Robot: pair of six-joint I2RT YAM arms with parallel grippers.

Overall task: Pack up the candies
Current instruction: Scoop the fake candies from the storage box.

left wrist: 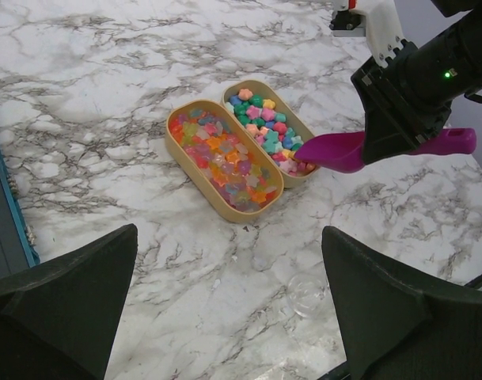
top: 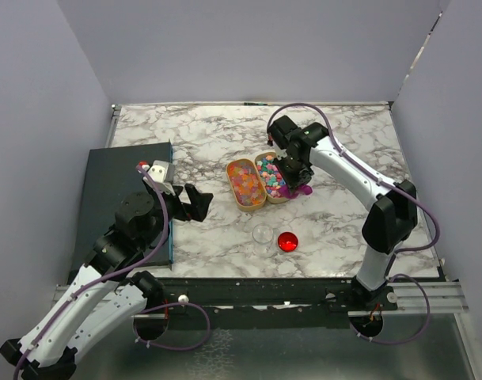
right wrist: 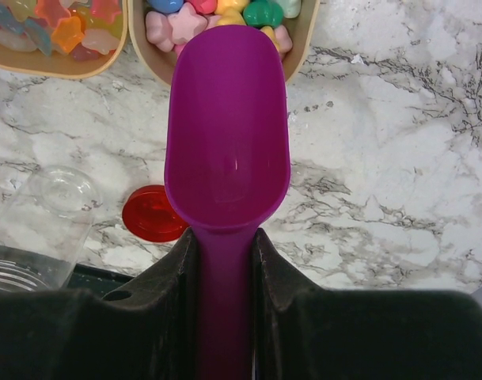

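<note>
Presently, the marble worktop (top: 225,134) fills the enclosure, with a dark board (top: 114,182) lying along its left side. The left arm (top: 138,226) reaches over the inner edge of that board. The left jaws stand wide, hold nothing, and point towards the middle of the worktop, well apart from everything there. The right arm (top: 347,170) bends in from the right edge and comes down at the centre. The right jaws are closed narrowly on the handle of a purple scoop (right wrist: 227,119), one finger pressed to each side of it.

Two tan oval trays sit side by side, touching along their length, near the centre. The left tray (left wrist: 171,138) holds translucent sweets (left wrist: 225,158) in orange, red and yellow. The right tray (left wrist: 264,82) holds the candies (left wrist: 260,119), a heap of opaque pastel pieces in pink, teal, green, yellow and blue. The scoop is tilted, its front lip held above the near end of the right tray and clear of the candies there. The wrist view shows the inner face of its bowl as bare plastic.

A clear jar (top: 262,234) stands upright, mouth up, nearer the arm bases than the trays. A shiny red lid (top: 287,241) lies flat on the worktop just beside the jar, on its right.
</note>
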